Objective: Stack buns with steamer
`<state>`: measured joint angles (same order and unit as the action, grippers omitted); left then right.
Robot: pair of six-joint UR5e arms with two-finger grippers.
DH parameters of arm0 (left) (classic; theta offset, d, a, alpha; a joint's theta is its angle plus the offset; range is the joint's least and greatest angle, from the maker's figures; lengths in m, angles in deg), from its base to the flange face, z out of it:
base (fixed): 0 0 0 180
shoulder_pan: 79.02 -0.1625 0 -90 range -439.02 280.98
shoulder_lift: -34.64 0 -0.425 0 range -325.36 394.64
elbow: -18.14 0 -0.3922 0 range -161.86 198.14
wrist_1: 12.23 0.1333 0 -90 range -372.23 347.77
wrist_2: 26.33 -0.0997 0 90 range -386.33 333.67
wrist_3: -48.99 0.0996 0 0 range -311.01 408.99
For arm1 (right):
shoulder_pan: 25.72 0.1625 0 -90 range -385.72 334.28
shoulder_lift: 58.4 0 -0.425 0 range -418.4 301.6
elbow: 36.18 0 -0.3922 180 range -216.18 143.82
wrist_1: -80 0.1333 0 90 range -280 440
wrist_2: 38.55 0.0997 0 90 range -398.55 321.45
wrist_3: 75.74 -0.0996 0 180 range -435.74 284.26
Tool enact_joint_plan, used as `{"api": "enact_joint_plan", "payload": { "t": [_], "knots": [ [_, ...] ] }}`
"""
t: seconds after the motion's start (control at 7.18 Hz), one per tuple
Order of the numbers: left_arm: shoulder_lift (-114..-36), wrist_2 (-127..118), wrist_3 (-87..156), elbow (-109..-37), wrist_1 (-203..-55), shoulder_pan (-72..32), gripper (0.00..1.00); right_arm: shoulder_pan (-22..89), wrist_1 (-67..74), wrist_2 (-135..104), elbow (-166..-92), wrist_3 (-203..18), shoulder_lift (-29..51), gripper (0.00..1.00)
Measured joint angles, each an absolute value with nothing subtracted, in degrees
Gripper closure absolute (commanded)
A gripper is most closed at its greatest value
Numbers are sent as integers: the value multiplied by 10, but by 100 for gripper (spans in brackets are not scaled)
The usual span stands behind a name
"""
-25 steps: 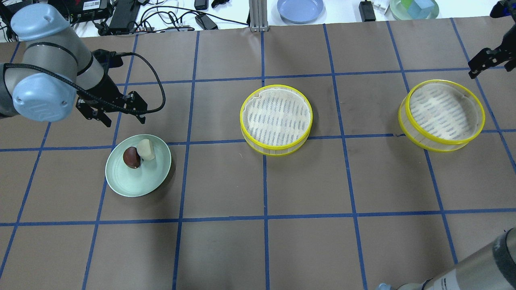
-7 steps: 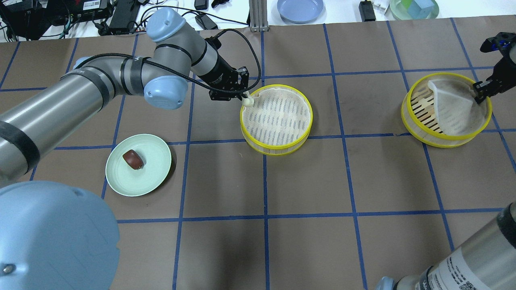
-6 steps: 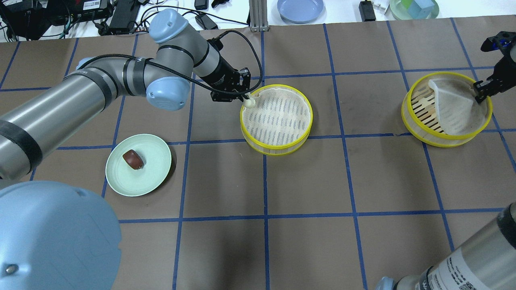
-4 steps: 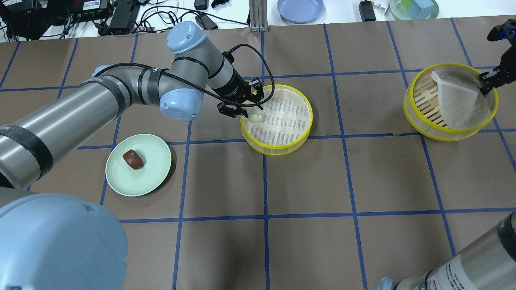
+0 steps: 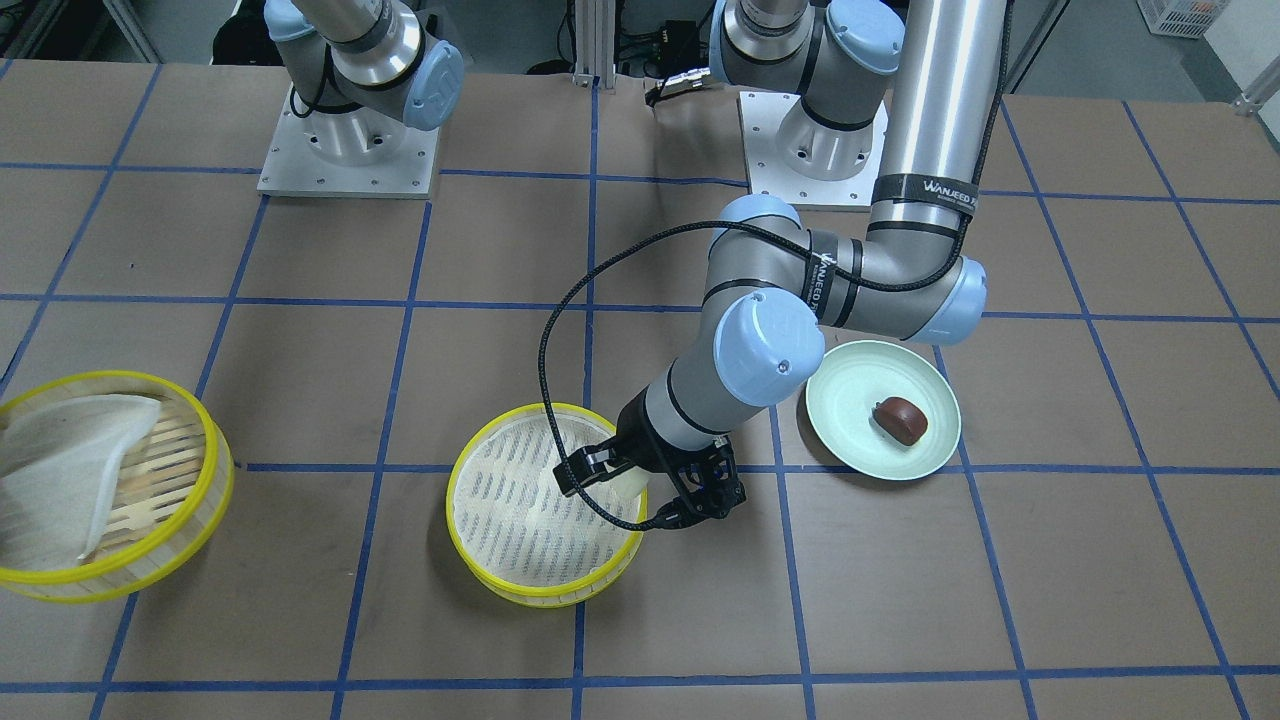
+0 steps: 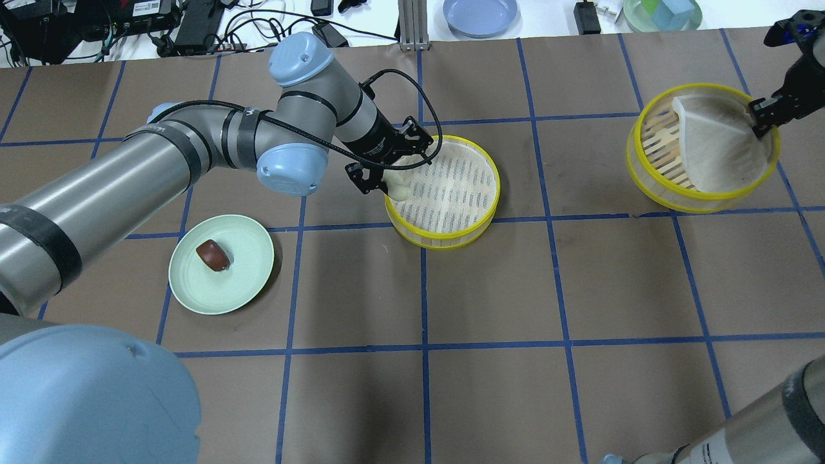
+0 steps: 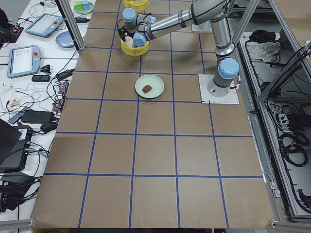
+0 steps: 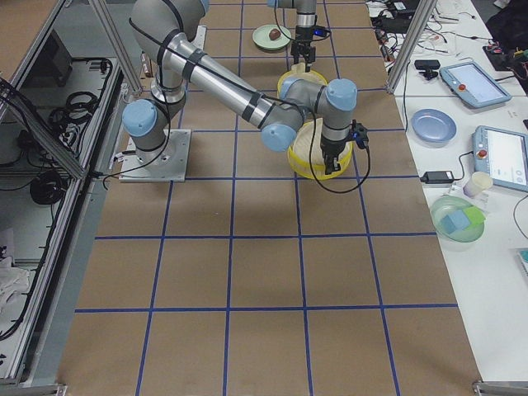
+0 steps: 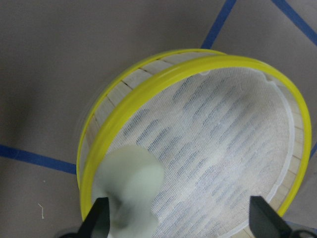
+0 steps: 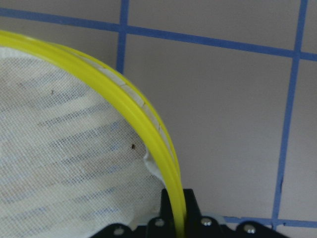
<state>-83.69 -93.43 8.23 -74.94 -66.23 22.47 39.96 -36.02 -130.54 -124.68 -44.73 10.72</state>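
The cream-yellow bun (image 6: 398,189) lies inside the middle steamer tier (image 6: 459,187), against its left rim. My left gripper (image 6: 394,169) hangs over it with the jaws wide open; in the left wrist view the bun (image 9: 130,191) sits by one finger (image 9: 99,220). The reddish-brown bun (image 6: 213,254) lies alone on the pale green dish (image 6: 248,283). My right gripper (image 6: 759,119) is shut on the far rim of the second steamer tier (image 6: 664,193), which is tilted. Its white liner (image 6: 715,151) is folded over, baring the slats.
A blue plate (image 6: 480,14), a green bowl of cubes (image 6: 662,14), cables (image 6: 193,26) and a metal post (image 6: 412,26) lie beyond the table's far edge. The two arm bases (image 5: 345,140) stand at the robot's side.
My left gripper carried the cream bun from the dish to the middle tier and has now opened, leaving it inside. My right gripper gripped the other tier's rim and shifted it farther back and tilted.
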Motion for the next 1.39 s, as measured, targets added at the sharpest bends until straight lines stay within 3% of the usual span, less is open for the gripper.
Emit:
{"api": "enact_joint_plan", "payload": {
  "t": [0.42, 0.98, 1.39],
  "knots": [
    [-821, -959, 99, -741, -672, 208, 0, 477, -350, -1308, -1250, -553, 120, 100],
    [-750, -1152, 336, -736, -818, 80, 0, 596, -334, -1300, -1252, -768, 122, 100],
    [-738, -1192, 385, -771, -919, -16, 0, 669, -326, -1282, -1249, -859, 115, 100]
  ]
}}
